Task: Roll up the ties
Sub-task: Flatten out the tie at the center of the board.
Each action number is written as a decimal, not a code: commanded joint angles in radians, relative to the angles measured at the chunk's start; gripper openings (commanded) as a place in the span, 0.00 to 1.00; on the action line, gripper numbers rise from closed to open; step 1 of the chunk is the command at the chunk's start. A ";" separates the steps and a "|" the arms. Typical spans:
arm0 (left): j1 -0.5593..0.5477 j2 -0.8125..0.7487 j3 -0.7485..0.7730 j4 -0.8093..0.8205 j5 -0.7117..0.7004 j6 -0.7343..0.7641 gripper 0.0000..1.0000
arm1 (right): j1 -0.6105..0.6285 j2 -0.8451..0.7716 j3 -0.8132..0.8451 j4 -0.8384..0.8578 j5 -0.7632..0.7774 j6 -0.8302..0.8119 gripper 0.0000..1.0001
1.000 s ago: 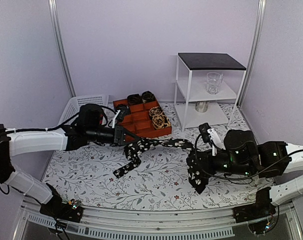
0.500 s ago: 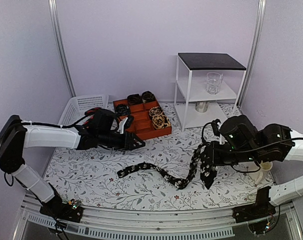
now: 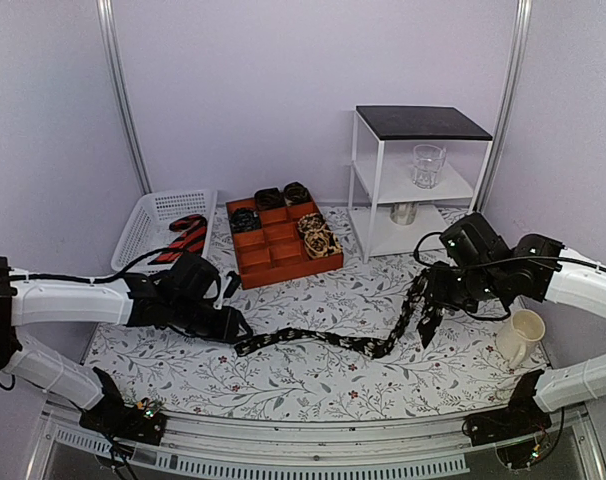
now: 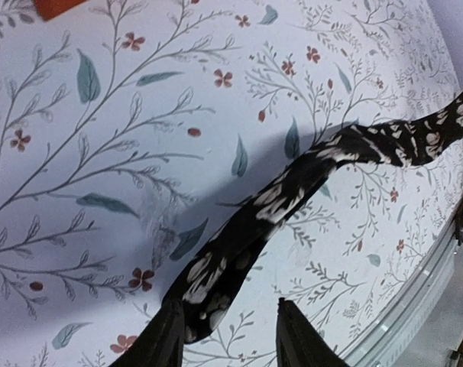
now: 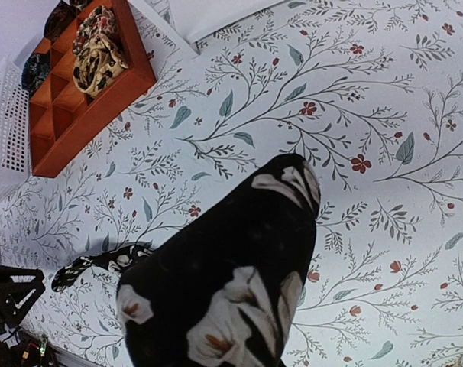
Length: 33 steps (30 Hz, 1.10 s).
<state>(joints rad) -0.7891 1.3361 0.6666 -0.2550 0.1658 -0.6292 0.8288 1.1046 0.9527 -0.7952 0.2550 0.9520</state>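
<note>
Two fingers of the left gripper [image 4: 230, 306] stand apart, astride the narrow end of a floral black tie [image 3: 313, 342] lying on the table [image 3: 283, 385]. The tie runs right across it, then rises to the right gripper [image 3: 431, 292], clenched on its wide end. A mug [image 3: 520, 335] stands just beyond, near the table's right edge.

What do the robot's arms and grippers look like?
The left arm and right arm have white rounded links and black joints. The left gripper and right gripper are black. Thin black cables loop along them.
</note>
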 commanded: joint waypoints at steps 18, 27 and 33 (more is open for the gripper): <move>-0.090 -0.027 -0.073 0.010 -0.086 0.214 0.64 | -0.142 0.002 -0.073 0.128 -0.098 -0.097 0.00; -0.092 0.095 -0.030 0.007 -0.120 0.284 0.57 | -0.173 0.000 -0.088 0.138 -0.117 -0.111 0.00; -0.093 0.077 0.008 -0.086 -0.164 0.232 0.00 | -0.214 -0.028 -0.099 0.093 -0.108 -0.109 0.00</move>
<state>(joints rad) -0.8680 1.4334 0.6327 -0.2794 0.0322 -0.3740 0.6506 1.1175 0.8703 -0.6800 0.1387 0.8478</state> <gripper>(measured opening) 0.109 0.033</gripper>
